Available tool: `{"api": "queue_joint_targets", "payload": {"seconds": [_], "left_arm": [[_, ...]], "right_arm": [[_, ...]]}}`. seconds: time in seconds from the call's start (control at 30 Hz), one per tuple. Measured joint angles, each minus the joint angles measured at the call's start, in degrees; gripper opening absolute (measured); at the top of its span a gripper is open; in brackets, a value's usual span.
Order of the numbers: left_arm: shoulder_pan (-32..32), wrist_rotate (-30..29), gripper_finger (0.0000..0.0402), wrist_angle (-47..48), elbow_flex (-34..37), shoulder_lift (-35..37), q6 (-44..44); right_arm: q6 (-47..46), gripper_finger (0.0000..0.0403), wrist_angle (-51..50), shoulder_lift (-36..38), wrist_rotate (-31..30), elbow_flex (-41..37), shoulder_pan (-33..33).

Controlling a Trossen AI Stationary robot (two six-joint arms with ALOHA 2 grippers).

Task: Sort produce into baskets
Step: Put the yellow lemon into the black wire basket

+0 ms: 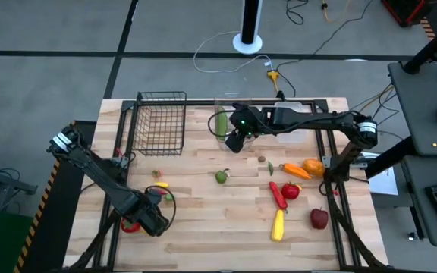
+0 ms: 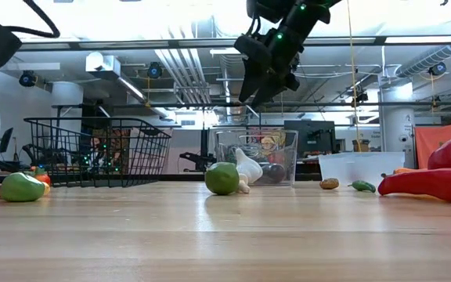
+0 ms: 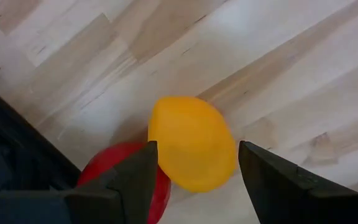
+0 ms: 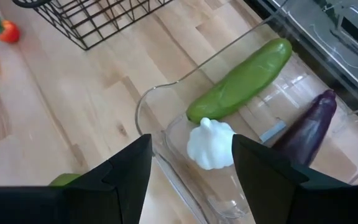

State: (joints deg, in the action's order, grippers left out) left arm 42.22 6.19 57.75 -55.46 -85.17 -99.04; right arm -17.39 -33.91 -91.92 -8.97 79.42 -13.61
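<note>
One black wire basket (image 1: 160,121), two clear bins (image 2: 257,157) (image 2: 360,167), one cucumber (image 4: 241,79), one eggplant (image 4: 306,127), one garlic (image 4: 210,144), one red apple (image 1: 319,219), two arms.

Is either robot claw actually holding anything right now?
No. The left gripper stands open above a yellow pepper on the table; the right gripper hangs open above the garlic.
</note>
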Motion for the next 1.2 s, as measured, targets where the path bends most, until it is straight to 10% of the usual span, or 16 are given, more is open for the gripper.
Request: {"api": "queue_joint_targets", "payload": {"seconds": [1.2], "left_arm": [[0.76,-0.64,0.0265,-3.4,-0.06,-6.49,-0.88]], "right_arm": [[-0.06,0.0215,0.32,0.0,0.0,-0.03,0.12]]}}
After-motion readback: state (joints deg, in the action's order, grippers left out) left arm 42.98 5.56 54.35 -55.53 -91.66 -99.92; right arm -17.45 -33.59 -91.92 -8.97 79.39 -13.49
